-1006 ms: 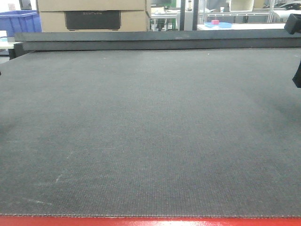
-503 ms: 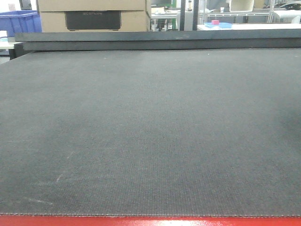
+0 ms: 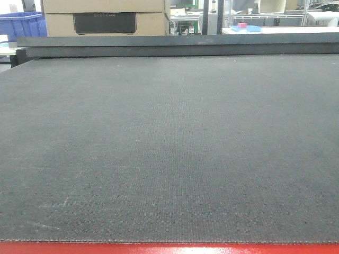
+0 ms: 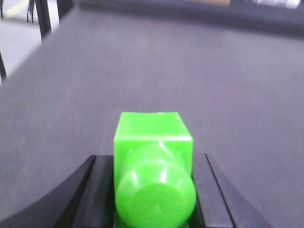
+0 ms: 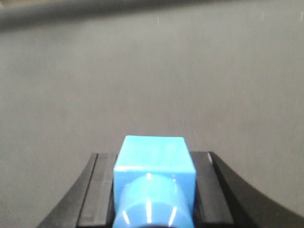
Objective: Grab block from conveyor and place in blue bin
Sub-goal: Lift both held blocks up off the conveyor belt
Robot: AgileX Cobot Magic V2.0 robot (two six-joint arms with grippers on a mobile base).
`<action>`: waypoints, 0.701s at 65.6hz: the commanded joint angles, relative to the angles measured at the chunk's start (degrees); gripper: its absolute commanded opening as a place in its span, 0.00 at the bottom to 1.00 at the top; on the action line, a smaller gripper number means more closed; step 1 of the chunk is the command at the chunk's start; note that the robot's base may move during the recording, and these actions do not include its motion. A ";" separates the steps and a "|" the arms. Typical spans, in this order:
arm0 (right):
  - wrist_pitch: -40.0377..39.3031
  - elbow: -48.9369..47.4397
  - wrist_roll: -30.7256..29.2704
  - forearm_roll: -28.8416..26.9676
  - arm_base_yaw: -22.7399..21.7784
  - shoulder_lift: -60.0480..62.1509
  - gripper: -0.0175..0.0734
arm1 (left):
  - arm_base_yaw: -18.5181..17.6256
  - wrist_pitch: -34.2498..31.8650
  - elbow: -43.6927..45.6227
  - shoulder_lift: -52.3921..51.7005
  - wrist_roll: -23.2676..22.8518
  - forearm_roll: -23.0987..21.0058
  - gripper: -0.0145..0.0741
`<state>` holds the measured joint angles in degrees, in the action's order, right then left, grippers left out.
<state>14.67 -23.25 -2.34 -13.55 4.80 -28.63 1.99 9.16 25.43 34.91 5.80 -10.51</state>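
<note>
The conveyor [image 3: 169,148] filled almost the whole front view, its dark grey woven belt bare from the red frame [image 3: 169,248] along the near edge to the raised dark rail [image 3: 180,45] along the far edge, with free belt out to both side edges. Neither arm showed in that view. Beyond the far edge near the left corner stood the blue bin [image 3: 21,24], well apart from both blocks, with a cardboard box [image 3: 103,16] just to its right. The box carried a dark panel [image 3: 104,23] whose faint lettering was too dim to read. Farther right a small pink block [image 3: 242,25] sat on a light blue tray [image 3: 246,28]. In the left wrist view the left gripper [image 4: 151,159] was clamped on a green block [image 4: 153,135] with a round stud, its black fingers [image 4: 80,190] pressed to both sides. Open belt ran ahead of it, and the belt's left edge met pale floor [image 4: 19,42] at the upper left. The right gripper [image 5: 153,159] likewise grasped a blue block [image 5: 154,152] with a round stud above bare belt
</note>
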 commanded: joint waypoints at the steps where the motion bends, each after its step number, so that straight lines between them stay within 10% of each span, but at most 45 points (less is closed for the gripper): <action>1: -4.28 -0.23 -0.40 0.06 0.01 3.20 0.02 | 0.10 -2.49 -0.07 -4.19 0.02 -0.51 0.04; 18: -4.50 -0.23 -3.76 9.48 0.01 9.84 0.02 | -0.03 -2.49 -0.07 -13.37 0.02 -0.51 0.04; 46: -8.27 -0.23 -3.76 9.49 0.01 10.86 0.02 | -0.03 -1.08 -0.07 -14.81 0.02 -0.51 0.04</action>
<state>8.21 -23.25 -5.57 -4.54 4.80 -18.04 1.99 8.56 25.43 20.41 5.80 -10.64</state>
